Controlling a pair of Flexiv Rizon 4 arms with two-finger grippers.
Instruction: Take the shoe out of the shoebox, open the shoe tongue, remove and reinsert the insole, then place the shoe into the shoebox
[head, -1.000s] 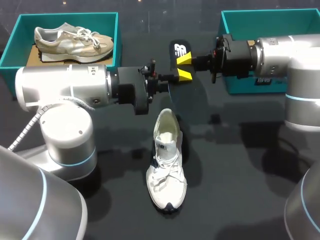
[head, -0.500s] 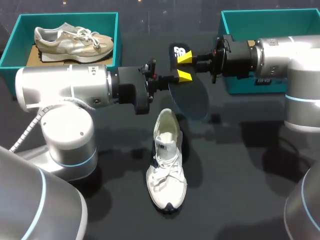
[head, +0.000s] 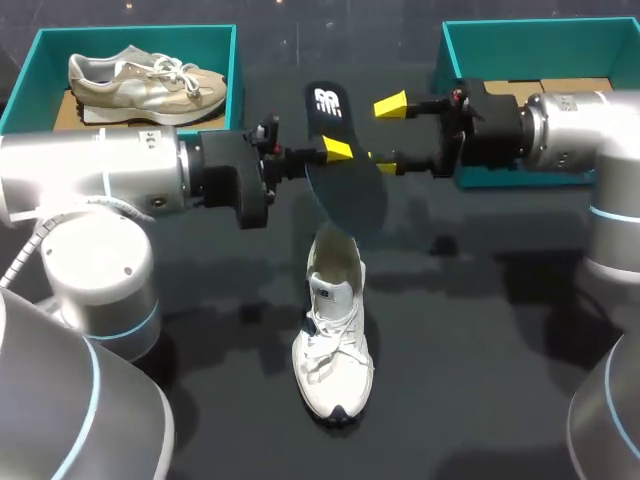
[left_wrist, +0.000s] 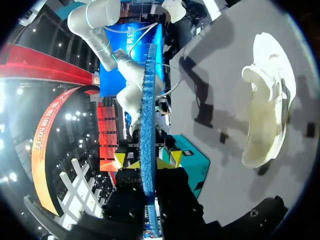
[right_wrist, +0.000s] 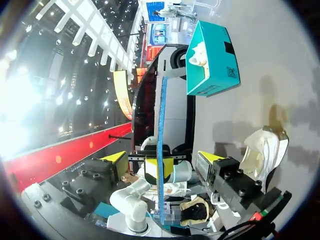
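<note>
A dark insole (head: 342, 165) is held flat over the table's middle, and my left gripper (head: 335, 152) is shut on its middle. In the left wrist view the insole (left_wrist: 147, 125) runs as a blue edge out from between my left gripper's (left_wrist: 147, 160) yellow tips. My right gripper (head: 388, 135) stands open just right of the insole, one finger above and one below, touching nothing. The right wrist view shows the insole (right_wrist: 161, 125) between my right gripper's (right_wrist: 161, 158) wide-apart fingers. The white shoe (head: 333, 330) lies on the table below the insole, its opening towards it.
A teal shoebox (head: 215, 40) at the back left holds a beige shoe (head: 145, 82). Another teal shoebox (head: 560, 40) stands at the back right, behind my right arm. The dark tabletop stretches bare on both sides of the white shoe.
My right gripper has opened, let go of the insole and drawn back a little to the right. My left gripper closed on the insole and carried it left, away from the right gripper.
</note>
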